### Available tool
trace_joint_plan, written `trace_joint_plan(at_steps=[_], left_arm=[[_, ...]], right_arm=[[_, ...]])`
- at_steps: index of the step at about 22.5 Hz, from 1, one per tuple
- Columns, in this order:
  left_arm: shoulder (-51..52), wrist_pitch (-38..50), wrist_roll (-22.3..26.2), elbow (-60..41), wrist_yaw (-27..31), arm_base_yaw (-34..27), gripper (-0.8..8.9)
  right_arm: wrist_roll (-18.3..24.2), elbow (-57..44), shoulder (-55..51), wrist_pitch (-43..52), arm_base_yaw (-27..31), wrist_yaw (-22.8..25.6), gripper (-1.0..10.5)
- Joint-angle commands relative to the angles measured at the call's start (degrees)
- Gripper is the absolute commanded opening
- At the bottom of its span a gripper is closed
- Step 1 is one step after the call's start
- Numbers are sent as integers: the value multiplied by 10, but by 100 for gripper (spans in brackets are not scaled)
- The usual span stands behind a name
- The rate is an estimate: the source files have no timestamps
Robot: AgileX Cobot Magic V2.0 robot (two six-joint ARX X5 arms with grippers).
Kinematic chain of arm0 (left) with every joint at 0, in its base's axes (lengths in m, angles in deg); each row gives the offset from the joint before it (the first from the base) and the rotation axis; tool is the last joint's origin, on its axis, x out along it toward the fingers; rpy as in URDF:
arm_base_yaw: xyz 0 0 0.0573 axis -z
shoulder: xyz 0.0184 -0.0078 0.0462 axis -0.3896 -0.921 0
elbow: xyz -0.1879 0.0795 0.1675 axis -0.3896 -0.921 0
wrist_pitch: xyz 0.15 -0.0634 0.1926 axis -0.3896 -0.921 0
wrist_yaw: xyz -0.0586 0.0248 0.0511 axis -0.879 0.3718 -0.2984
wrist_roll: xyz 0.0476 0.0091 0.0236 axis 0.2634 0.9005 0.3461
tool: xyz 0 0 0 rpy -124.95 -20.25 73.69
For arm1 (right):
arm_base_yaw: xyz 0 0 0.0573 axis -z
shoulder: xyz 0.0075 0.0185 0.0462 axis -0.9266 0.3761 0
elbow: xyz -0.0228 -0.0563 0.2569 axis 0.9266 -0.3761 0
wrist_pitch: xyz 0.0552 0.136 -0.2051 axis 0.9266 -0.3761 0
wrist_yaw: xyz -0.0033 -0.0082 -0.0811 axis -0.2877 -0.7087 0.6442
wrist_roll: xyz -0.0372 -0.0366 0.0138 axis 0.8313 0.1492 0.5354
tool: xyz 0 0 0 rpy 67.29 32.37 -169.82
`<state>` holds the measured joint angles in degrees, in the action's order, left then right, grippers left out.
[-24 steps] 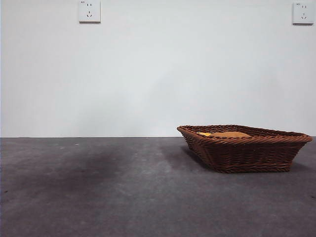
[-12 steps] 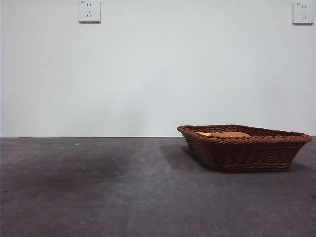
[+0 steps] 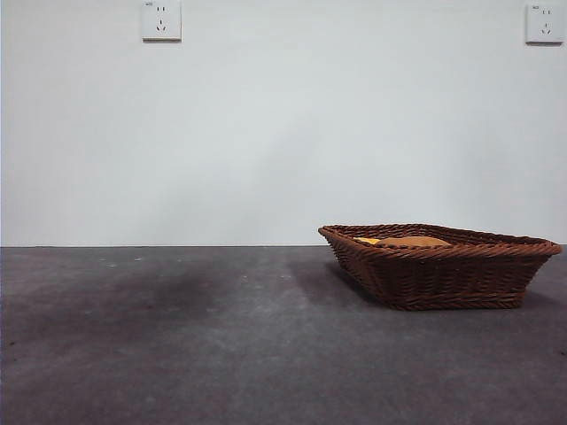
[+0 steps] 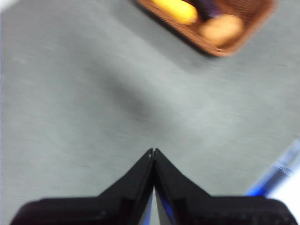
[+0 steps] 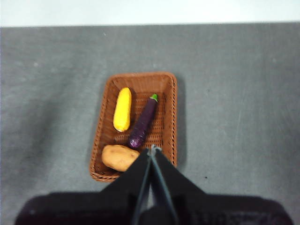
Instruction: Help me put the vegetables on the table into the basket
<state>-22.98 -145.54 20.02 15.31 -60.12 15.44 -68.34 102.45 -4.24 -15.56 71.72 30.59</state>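
The brown wicker basket (image 3: pixel 440 266) (image 5: pixel 164 93) (image 4: pixel 243 40) stands on the dark grey table (image 3: pixel 195 345) at the right. Inside it lie the yellow corn cob (image 5: pixel 123 109) (image 4: pixel 175 9), the purple eggplant (image 5: pixel 143 123) (image 4: pixel 208 7) and the tan potato (image 5: pixel 120 157) (image 4: pixel 221 29). From the front only the potato's top (image 3: pixel 412 241) and a sliver of the corn show above the rim. My right gripper (image 5: pixel 152 149) hangs high above the basket's near edge, shut and empty. My left gripper (image 4: pixel 153 151) is shut, high over bare table well away from the basket.
Two wall sockets (image 3: pixel 160 19) (image 3: pixel 544 22) sit on the white wall behind the table. A blue and white strip (image 4: pixel 281 168) shows at the table's edge in the left wrist view.
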Motion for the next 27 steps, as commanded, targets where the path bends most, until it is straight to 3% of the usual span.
trace_joint_plan(at_steps=[1,3,8,10,14,20,25,27], left_arm=[[20,39,41,-21,0,-37,-1],[54,115,41,-70,-1,-70,-1],[242,539,70,-382,0,-188,-1],[313,616,70,-484,7,-236,-1],[422,599,71,-614,5,-303,-1],[492,620,78,-737,4,-332,-1],[538,662,10,-838,-1,-339,-1],[570,659,11,-867,0,-341,-1]], right_arm=[[2,-2,25,-9,0,1,-10],[2,-2,45,-9,0,1,-10],[2,-2,115,2,0,7,-10],[2,-2,140,14,0,7,-11],[2,-2,178,37,0,7,-10],[3,-2,200,98,0,24,-5],[2,-2,200,148,0,26,1],[3,-2,200,159,0,26,1]])
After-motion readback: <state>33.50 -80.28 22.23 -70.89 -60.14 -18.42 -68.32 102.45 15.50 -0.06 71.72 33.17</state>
